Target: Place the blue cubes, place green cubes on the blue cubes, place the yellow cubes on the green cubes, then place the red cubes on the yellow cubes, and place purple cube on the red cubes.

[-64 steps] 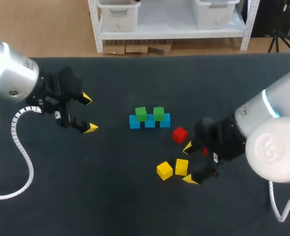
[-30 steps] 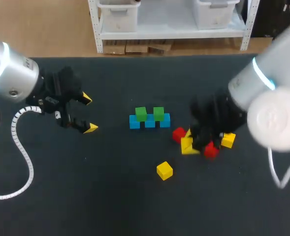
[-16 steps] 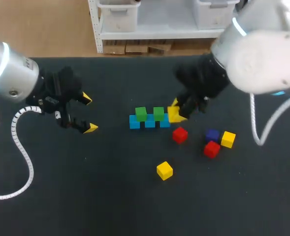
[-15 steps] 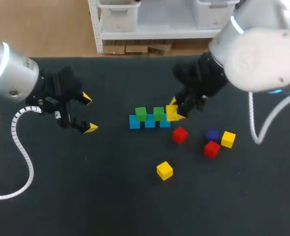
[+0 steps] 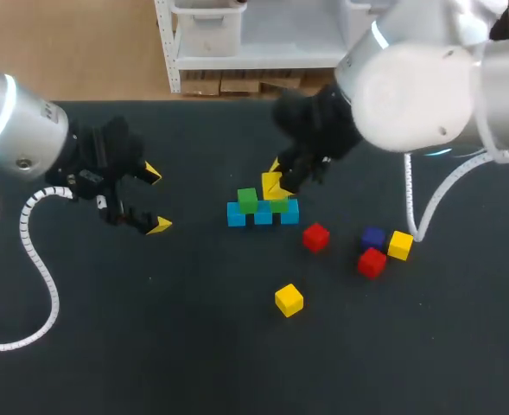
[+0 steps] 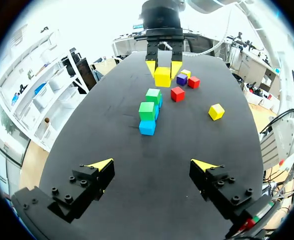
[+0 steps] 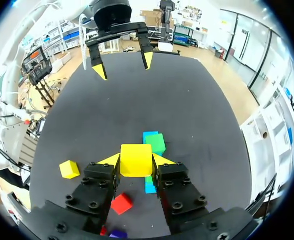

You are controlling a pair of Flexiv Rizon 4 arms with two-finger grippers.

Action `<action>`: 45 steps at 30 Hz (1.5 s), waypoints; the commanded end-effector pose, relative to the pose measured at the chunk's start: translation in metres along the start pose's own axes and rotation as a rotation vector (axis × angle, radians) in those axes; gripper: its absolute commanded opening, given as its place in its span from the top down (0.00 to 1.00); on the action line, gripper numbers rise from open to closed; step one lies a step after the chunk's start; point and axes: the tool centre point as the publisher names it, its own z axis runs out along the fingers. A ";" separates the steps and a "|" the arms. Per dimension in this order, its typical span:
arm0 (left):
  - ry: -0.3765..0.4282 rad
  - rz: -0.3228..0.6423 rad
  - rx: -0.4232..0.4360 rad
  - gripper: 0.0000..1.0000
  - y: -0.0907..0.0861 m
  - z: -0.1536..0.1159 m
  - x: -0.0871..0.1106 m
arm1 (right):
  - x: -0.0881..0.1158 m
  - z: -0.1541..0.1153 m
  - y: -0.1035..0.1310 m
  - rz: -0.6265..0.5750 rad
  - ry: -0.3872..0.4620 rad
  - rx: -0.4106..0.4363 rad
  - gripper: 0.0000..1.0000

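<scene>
2 fingers of the right gripper (image 7: 136,161) clamp a yellow cube (image 6: 162,76) from both sides, parted only to its width. The cube is held over the 2 green cubes (image 5: 247,200), which sit on a row of 3 blue cubes (image 5: 263,214); whether it touches them I cannot tell. The left gripper (image 5: 156,200) hangs well apart from the stack, fingers spread wide and holding nothing. Loose on the table (image 5: 194,346) lie 2 red cubes (image 5: 315,236), 1 purple cube (image 5: 372,237) and 2 spare yellow cubes (image 5: 289,299).
</scene>
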 end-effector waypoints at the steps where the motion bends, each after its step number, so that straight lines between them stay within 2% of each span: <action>1: -0.011 0.004 0.001 0.00 0.000 -0.001 0.003 | -0.003 0.011 -0.007 -0.009 -0.011 -0.001 1.00; 12: -0.011 0.004 0.001 0.00 0.000 -0.001 0.003 | 0.000 0.014 -0.016 -0.015 -0.001 0.029 1.00; 45: -0.011 0.004 0.001 0.00 0.000 -0.001 0.003 | 0.008 0.028 -0.027 0.016 0.016 0.044 1.00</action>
